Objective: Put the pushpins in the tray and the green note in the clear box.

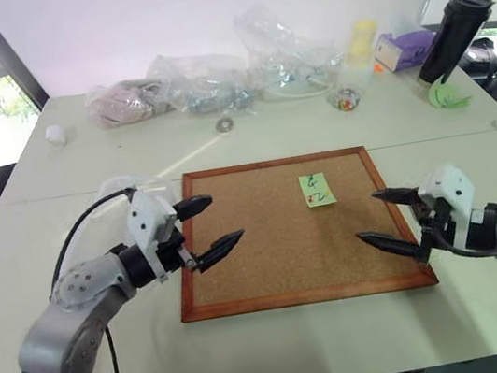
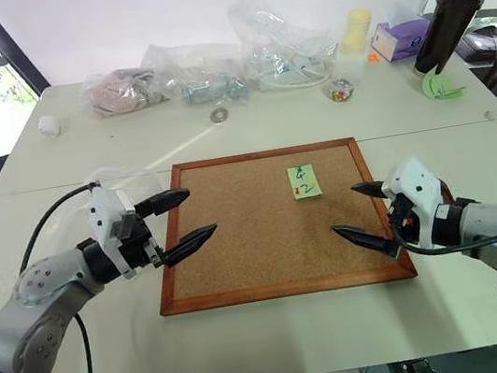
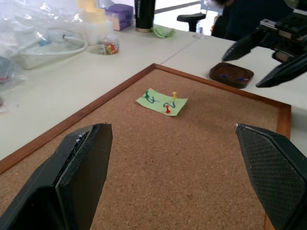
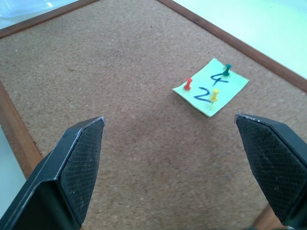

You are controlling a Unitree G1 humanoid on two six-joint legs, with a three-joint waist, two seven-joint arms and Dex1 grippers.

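The green note [image 1: 317, 189] lies on the cork board's far right part, held by three pushpins: red [image 4: 188, 84], green [image 4: 226, 70] and yellow [image 4: 214, 95]. My left gripper [image 1: 225, 217] hovers open over the board's left edge with nothing between its fingers. Over the board's right edge my right gripper [image 1: 366, 215] is open and empty too. Both point inward toward the note, well short of it. The tray [image 3: 231, 74], a dark reddish-brown dish, sits on the table just past the board's right side, behind the right gripper. An edge of the clear box [image 1: 116, 184] shows behind the left gripper.
The wood-framed cork board [image 1: 268, 250] fills the middle of the pale table. Along the far edge lie clear plastic bags [image 1: 213, 79], a small jar of coloured bits [image 1: 345, 100], a purple box [image 1: 402, 49], a black bottle [image 1: 454, 36] and a pale green plastic piece [image 1: 447, 96].
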